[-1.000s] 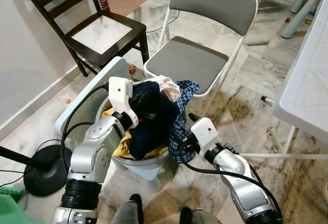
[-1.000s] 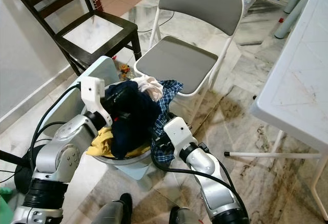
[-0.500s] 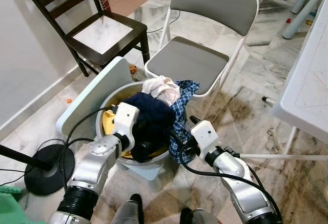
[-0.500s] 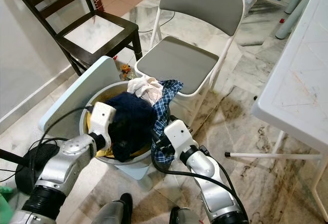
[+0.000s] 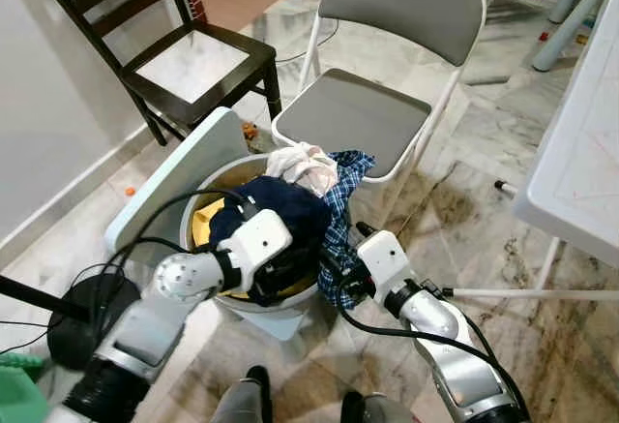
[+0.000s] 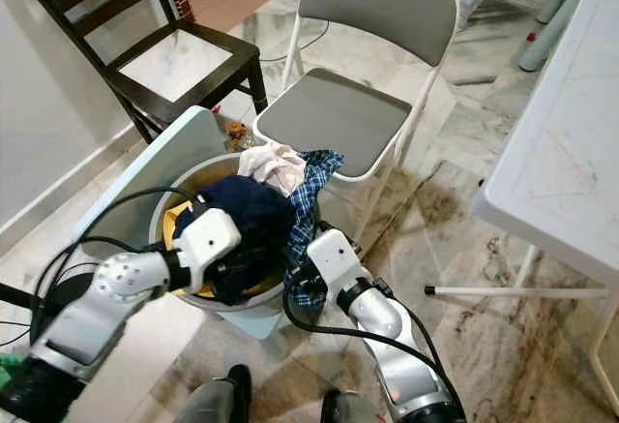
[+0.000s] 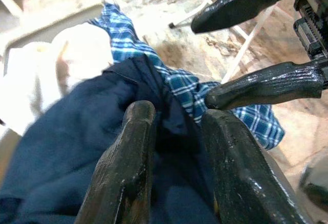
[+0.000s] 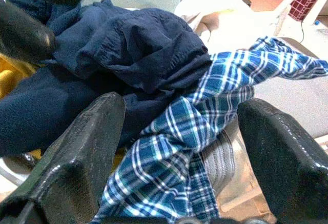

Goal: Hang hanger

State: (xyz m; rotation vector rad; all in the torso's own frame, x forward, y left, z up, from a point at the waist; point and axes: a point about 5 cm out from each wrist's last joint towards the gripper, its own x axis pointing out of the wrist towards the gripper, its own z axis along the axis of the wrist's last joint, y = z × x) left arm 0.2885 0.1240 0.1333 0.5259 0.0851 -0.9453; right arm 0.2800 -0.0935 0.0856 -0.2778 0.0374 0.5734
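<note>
Marble floor (image 5: 464,239) lies under a round laundry basket (image 5: 290,309) just in front of the grey folding chair (image 5: 387,75); the basket is full of clothes; the left end effector (image 7: 171,147) is open over the dark blue garment (image 5: 280,215) on top; the right end effector (image 8: 174,152) is spread wide around the blue checked shirt (image 8: 205,131) hanging over the basket's rim; the left wrist view shows the white cloth (image 7: 46,75) behind it; I cannot tell where a hanger is.
</note>
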